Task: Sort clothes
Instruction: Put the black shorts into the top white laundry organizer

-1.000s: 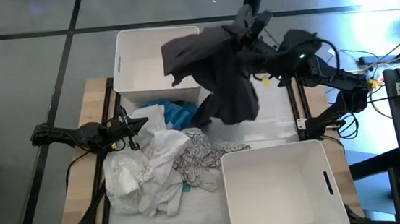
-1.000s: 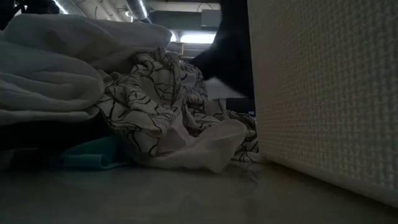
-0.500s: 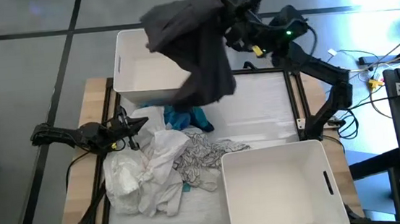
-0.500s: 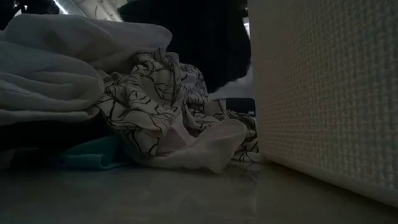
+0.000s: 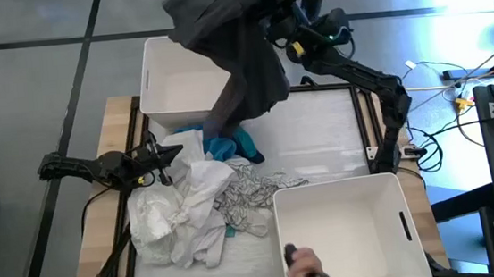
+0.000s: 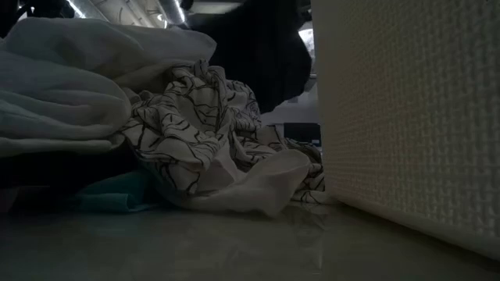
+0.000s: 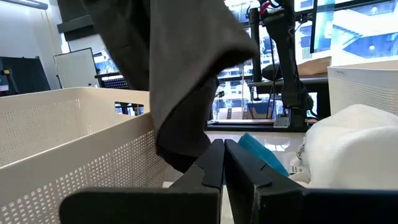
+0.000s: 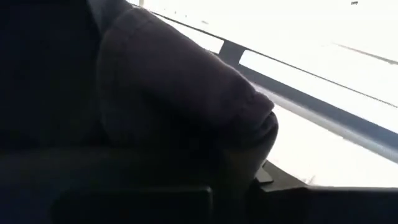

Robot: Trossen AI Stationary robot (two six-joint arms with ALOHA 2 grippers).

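Observation:
My right gripper [image 5: 274,15] is raised over the table's far side, shut on a dark grey garment [image 5: 225,46] that drapes over it and hides its fingers. The garment hangs over the right part of the far white bin [image 5: 166,87]; the left wrist view shows it as the dark grey garment [image 7: 180,74] beside the bin's wall [image 7: 62,140]. A pile lies on the table: white clothes [image 5: 181,207], a patterned one [image 5: 252,196] and a teal one [image 5: 230,144]. My left gripper [image 5: 157,157] rests shut at the table's left edge, touching nothing. My right gripper holds the dark grey garment at its top [image 5: 258,12]; the cloth bunched over the fingers [image 8: 161,93] hides the place of contact. The garment hangs slack below it, lifted off the table, and its lower end [image 5: 226,122] dangles by the far bin's near right corner.
A second white bin [image 5: 345,229] stands at the near right; its wall [image 6: 406,117] fills the right of the low view. A person's hand [image 5: 305,268] shows at the table's near edge. Bare tabletop [image 5: 318,132] lies between the two bins.
My right gripper has swung toward the table's far left, toward the far bin, and tipped upward, still shut on the dark grey garment. The garment has swung with it from above the table's middle to above the far bin. A person's hand has appeared at the near edge.

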